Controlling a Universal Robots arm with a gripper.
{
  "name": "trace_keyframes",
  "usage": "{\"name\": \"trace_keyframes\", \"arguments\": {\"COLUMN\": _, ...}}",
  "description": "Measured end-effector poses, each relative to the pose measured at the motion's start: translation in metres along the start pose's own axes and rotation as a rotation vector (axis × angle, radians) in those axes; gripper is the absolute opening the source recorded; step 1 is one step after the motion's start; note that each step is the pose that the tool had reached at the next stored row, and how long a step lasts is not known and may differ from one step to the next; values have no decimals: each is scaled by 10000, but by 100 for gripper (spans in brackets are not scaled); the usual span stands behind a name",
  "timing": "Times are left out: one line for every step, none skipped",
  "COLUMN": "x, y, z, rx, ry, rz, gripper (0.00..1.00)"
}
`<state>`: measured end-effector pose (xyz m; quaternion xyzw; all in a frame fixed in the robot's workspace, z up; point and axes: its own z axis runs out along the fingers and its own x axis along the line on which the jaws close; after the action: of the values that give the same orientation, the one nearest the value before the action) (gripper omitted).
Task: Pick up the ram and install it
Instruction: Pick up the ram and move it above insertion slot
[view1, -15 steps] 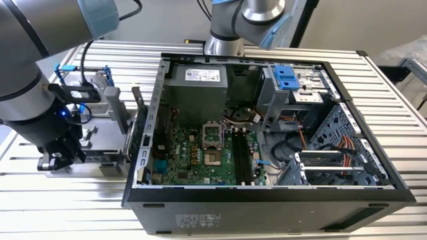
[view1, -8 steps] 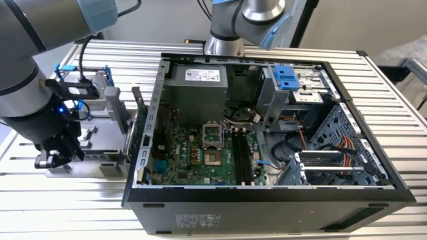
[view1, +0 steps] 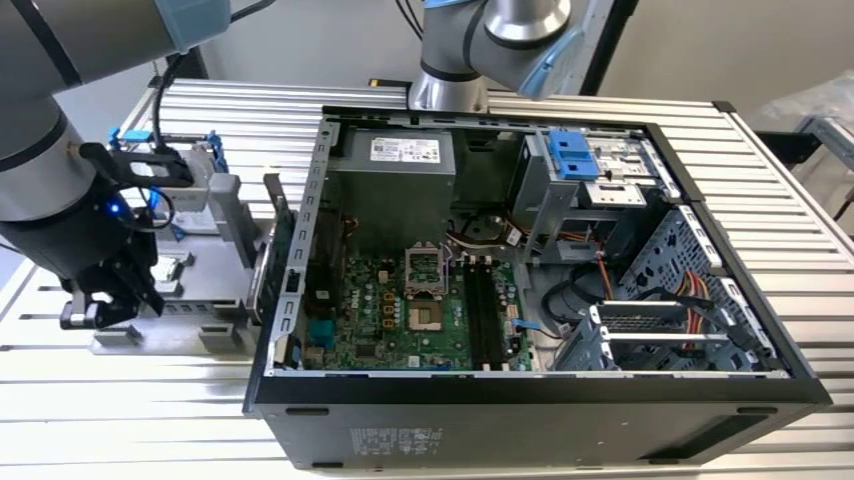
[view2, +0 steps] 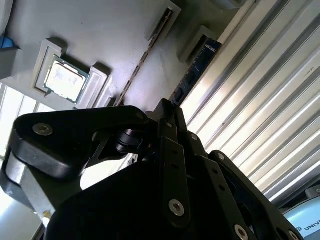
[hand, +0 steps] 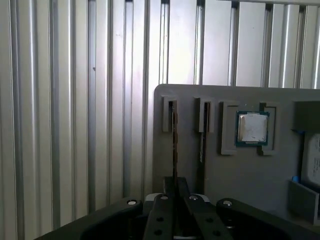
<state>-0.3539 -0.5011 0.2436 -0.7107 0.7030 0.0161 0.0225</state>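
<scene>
One gripper (hand: 174, 187), two ram sticks (hand: 173, 140)

ram (hand: 174, 142) | we see a long, very thin dark stick, edge-on in the first wrist view | it is held in the gripper just above the grey tray (hand: 227, 172) | over the slot nearest the tray's edge | already lifted out

A robotics lab: opened computer (view1: 534, 425) on slatted table (view1: 134, 410).
</scene>
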Motion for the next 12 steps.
{"name": "trace_keyframes", "arguments": {"x": 0, "y": -1, "z": -11, "rx": 0, "ry": 0, "rz": -2, "gripper": 0}}
{"name": "trace_keyframes", "arguments": {"x": 0, "y": -2, "z": -22, "rx": 1, "ry": -1, "rz": -2, "gripper": 0}}
{"name": "trace_keyframes", "arguments": {"x": -1, "y": -2, "z": -34, "rx": 0, "ry": 0, "rz": -2, "gripper": 0}}
{"name": "trace_keyframes", "arguments": {"x": -2, "y": -2, "z": -46, "rx": 0, "ry": 0, "rz": -2, "gripper": 0}}
{"name": "trace_keyframes", "arguments": {"x": -3, "y": -2, "z": -56, "rx": 1, "ry": 0, "rz": -2, "gripper": 0}}
{"name": "trace_keyframes", "arguments": {"x": -4, "y": -1, "z": -68, "rx": 1, "ry": -1, "rz": 0, "gripper": 0}}
{"name": "trace_keyframes", "arguments": {"x": -4, "y": -1, "z": -79, "rx": 0, "ry": 0, "rz": 0, "gripper": 0}}
{"name": "trace_keyframes", "arguments": {"x": -5, "y": -1, "z": -92, "rx": 0, "ry": 0, "rz": 0, "gripper": 0}}
{"name": "trace_keyframes", "arguments": {"x": -6, "y": -1, "z": -102, "rx": 1, "ry": 0, "rz": 0, "gripper": 0}}
{"name": "trace_keyframes", "arguments": {"x": -6, "y": -1, "z": -113, "rx": 1, "ry": -1, "rz": 0, "gripper": 0}}
{"name": "trace_keyframes", "arguments": {"x": -7, "y": -2, "z": -126, "rx": 0, "ry": 0, "rz": 0, "gripper": 0}}
{"name": "trace_keyframes", "arguments": {"x": -7, "y": -1, "z": -135, "rx": 0, "ry": 0, "rz": 0, "gripper": 0}}
